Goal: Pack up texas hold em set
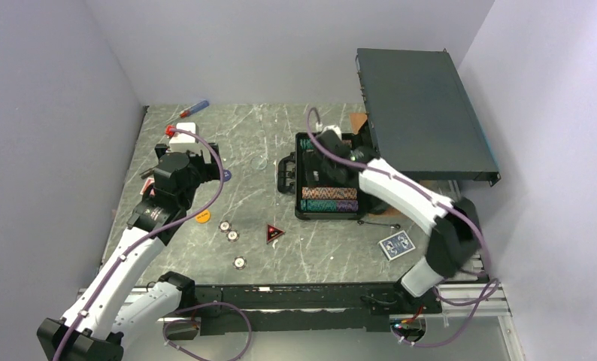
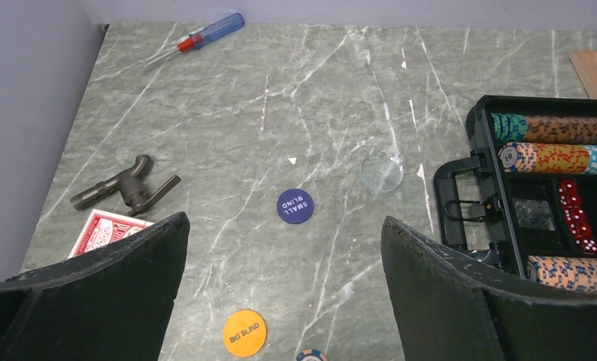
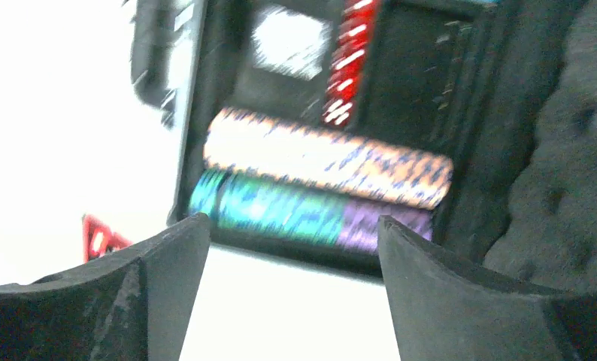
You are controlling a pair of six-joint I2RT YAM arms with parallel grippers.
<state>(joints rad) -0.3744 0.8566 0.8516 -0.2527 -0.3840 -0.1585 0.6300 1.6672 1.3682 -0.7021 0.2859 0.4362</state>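
One small dark grey hard case [image 1: 300, 197] lay open right of the desk's middle, black handle [image 2: 461, 197] toward the left edge. It held two rows of striped poker chips [image 1: 329, 199] at its near end, two more at the far end, and red dice [image 2: 576, 214] too small to count. The right gripper [image 3: 293, 226] hung over it, spread wide and empty. Three loose striped chips [image 1: 233, 236] and one red triangular token [image 1: 274, 233] lay toward the near edge, one blue card deck [image 1: 395, 244] nearer the right edge. One blue round button [image 2: 295, 205], one orange round button [image 2: 244, 332] and one clear disc [image 2: 383, 172] lay left of the case, near the left gripper [image 2: 284, 226], which hovered wide open and empty. One red card deck [image 2: 100, 229] and one dark metal T-shaped tool [image 2: 126, 188] lay by the left edge, one red-and-blue-handled screwdriver [image 2: 201, 35] by the far edge. One large flat dark metal box [image 1: 423, 113] filled the far right corner.
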